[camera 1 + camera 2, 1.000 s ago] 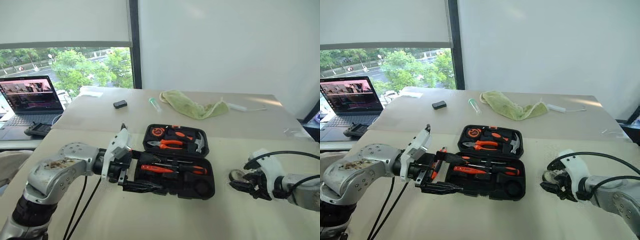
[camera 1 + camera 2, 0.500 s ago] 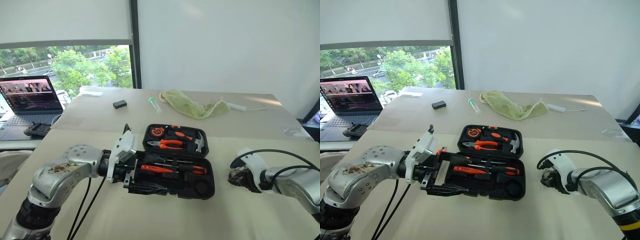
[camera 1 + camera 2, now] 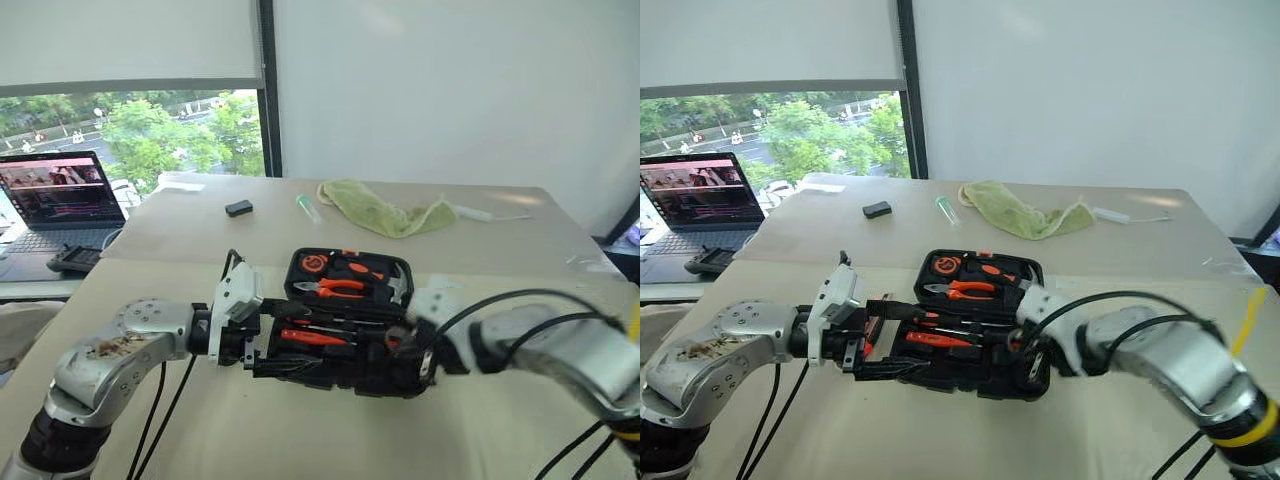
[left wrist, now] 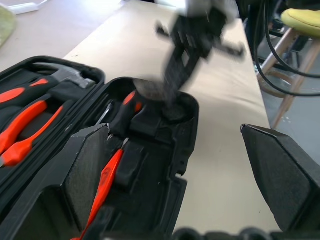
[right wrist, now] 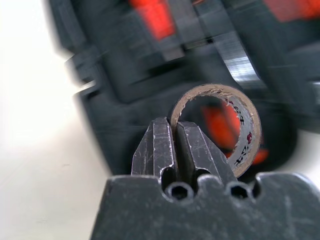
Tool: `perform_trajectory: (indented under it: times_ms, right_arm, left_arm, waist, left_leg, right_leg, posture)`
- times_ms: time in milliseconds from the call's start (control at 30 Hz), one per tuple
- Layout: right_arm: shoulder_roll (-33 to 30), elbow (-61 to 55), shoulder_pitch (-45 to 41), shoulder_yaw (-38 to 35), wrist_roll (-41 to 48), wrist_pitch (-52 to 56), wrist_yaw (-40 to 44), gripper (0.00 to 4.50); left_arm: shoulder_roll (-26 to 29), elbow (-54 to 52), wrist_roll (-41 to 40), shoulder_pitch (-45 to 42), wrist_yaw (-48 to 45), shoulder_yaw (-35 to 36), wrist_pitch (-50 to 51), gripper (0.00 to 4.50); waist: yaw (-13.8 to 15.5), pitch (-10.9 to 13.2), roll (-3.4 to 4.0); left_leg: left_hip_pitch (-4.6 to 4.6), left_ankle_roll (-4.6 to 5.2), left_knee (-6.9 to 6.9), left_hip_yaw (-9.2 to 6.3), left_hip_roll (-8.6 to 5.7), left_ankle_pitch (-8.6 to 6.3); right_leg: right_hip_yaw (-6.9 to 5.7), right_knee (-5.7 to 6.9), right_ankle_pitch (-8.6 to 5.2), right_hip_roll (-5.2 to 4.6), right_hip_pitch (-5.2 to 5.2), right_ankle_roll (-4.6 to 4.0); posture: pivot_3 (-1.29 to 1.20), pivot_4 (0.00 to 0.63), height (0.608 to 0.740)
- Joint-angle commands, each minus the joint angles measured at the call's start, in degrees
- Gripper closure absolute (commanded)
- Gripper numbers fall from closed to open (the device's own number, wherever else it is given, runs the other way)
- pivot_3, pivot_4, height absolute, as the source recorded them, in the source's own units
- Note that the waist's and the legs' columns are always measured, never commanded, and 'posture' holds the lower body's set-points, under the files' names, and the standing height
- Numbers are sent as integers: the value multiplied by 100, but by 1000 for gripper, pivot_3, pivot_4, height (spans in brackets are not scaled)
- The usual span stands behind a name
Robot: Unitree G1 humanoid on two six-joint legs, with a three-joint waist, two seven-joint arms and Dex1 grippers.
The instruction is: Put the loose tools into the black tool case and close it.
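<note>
A long beige table [image 3: 300, 440] runs under a white wall, with a window [image 3: 130, 130] and its lowered white blind at the far left, trees and a road showing outside. The black tool case [image 3: 345, 335] lies open near the middle of the table, and everything else is placed from it.

Far left of the case, at the table's edge, one open laptop [image 3: 60, 195] with a lit screen. Beyond the case and to its left, one small black block [image 3: 240, 208]; beyond the case, one clear tube [image 3: 309, 208]; beyond and to its right, one crumpled green cloth [image 3: 385, 212] and one thin white object [image 3: 480, 214].

The left gripper [image 3: 275, 350] sits at the case's left end, its two black fingers [image 4: 85, 170] spread wide apart around the near left corner with nothing held between them.

In the raised lid: one pair of orange-handled pliers [image 3: 335, 288] and one steel hammer [image 3: 400, 283]. In the lower tray, two orange-and-black-handled screwdrivers [image 3: 320, 337] lie in their slots; other slots are too blurred to count.

The right gripper [image 5: 173, 142] is over the tray's right end, its fingers pressed together on the wall of the one small tape roll [image 5: 227, 125], which hangs above the case interior.
</note>
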Motion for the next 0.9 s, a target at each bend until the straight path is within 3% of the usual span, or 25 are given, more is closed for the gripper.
perform_trajectory:
  times_ms: [33,500,700,900]
  right_arm:
    - [-322,-319,-8,108,-213,44,206,4437]
    - [-157,-488,301,222,-245,281,326,4437]
    - [-208,-442,366,-29,-278,182,456,2664]
    - [13,-558,601,-1145,410,219,631,2664]
  left_arm:
    - [88,-73,11,17,-13,99,-141,0]
    - [178,-213,78,251,16,96,-320,0]
    - [221,-217,96,395,0,114,-386,0]
    - [181,-230,-6,428,198,202,-243,0]
  waist:
    - [-1,0,0]
    - [-29,0,-2]
    - [-13,0,-2]
    - [-22,1,-3]
  left_leg:
    - [-3,-1,9,1,0,0]
    - [9,0,10,0,7,-1]
    - [6,1,9,0,5,-2]
    - [2,2,9,0,6,-2]
  right_leg:
    - [1,0,0,-1,1,1]
    - [1,9,1,5,5,0]
    - [-1,0,1,3,6,0]
    - [0,-1,1,4,4,1]
  posture:
    - [0,150,740]
    - [0,150,740]
    - [0,150,740]
    - [0,150,740]
